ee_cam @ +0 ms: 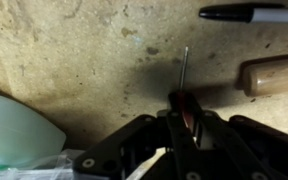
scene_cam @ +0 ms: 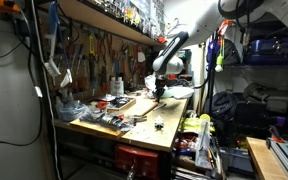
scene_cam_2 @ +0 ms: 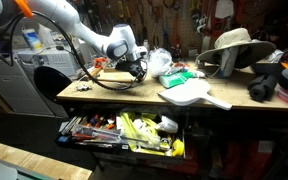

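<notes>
In the wrist view my gripper (ee_cam: 184,118) is shut on a small screwdriver (ee_cam: 185,70) with a dark red handle. Its thin metal shaft points away from the jaws and its tip rests on or just above the worn workbench top (ee_cam: 74,50). A black marker (ee_cam: 246,13) lies beyond the tip, and a wooden handle (ee_cam: 274,73) lies to the right of it. In both exterior views the gripper (scene_cam: 157,88) (scene_cam_2: 136,68) is low over the cluttered bench; the screwdriver is too small to make out there.
A pale white-green object (ee_cam: 14,130) lies close on the left of the jaws. The bench carries tools, a cloth sun hat (scene_cam_2: 231,45) and a white dustpan (scene_cam_2: 192,93). An open drawer full of tools (scene_cam_2: 124,130) juts out below. A pegboard of tools (scene_cam: 89,55) lines the wall.
</notes>
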Motion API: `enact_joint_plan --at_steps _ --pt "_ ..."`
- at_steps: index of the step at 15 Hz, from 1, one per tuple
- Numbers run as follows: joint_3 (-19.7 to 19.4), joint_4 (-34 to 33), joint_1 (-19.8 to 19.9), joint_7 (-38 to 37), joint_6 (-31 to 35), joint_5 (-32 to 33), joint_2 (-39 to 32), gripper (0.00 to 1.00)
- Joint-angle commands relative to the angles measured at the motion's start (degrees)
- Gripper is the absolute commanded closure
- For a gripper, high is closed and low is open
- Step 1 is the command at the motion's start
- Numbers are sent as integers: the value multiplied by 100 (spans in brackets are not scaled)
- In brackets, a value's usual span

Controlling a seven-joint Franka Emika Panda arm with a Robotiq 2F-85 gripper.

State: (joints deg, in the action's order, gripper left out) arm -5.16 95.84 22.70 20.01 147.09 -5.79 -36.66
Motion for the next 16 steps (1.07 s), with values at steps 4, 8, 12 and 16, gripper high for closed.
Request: enact_joint_plan --at_steps 4,8,12,16 --pt "-23 52 -34 -45 127 167 80 98" --pt "332 862 136 678 1091 64 978 98" --pt "997 1750 471 1575 2268 -184 1992 98" --pt "2033 2405 1108 2577 3567 -1071 2896 98"
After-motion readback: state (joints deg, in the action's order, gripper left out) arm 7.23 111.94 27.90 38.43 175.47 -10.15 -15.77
